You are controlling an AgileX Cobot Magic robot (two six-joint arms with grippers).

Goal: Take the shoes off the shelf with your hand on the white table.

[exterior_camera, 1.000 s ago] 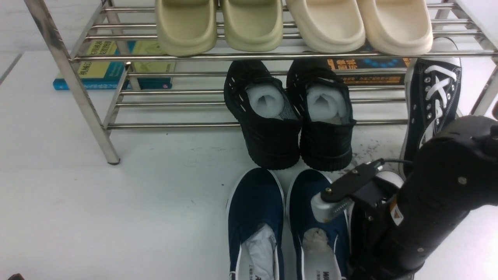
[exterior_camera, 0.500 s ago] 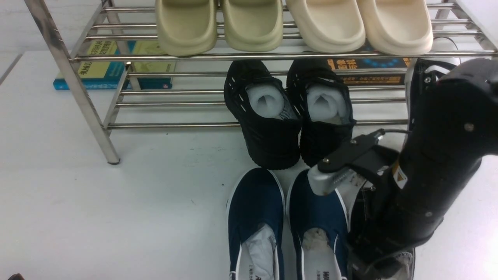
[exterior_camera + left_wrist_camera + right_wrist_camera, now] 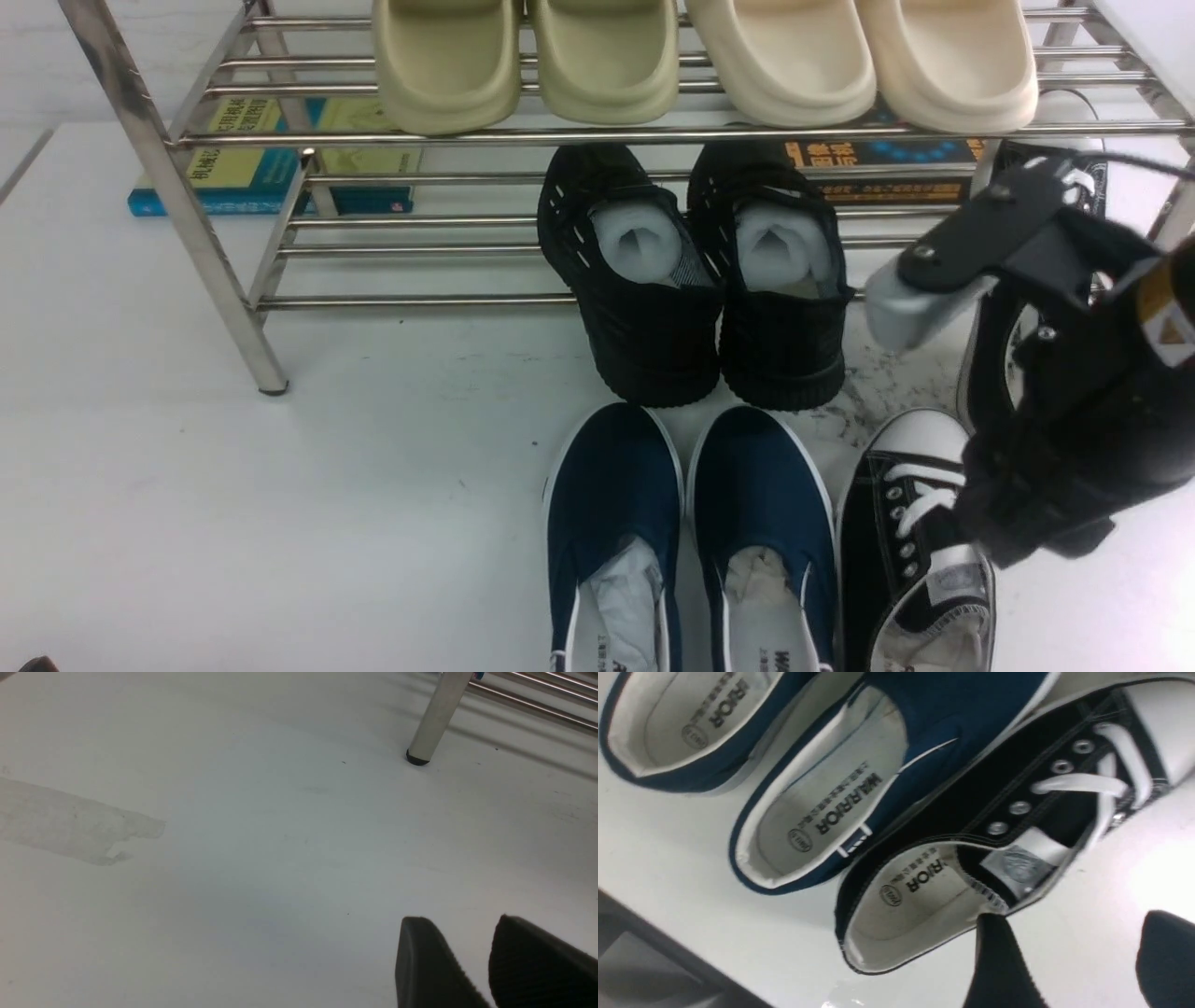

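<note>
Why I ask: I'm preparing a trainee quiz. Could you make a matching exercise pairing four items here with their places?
Things:
1 foam slippers
2 chunky black shoes
3 navy slip-ons
4 yellow-blue book

Places:
A white table, nearest the camera
B top tier of the shelf
C seen through the bars, left end
D lower tier of the shelf

Pairs: 1-B, 2-D, 3-A, 4-C

We see our right arm [image 3: 1074, 439] as bulky black casing: yellow triangle label [image 3: 1162, 325] at three o'clock, a grey-tipped camera bracket, silver screws [image 3: 926, 252], a thin black cable [image 3: 1134, 166].
</note>
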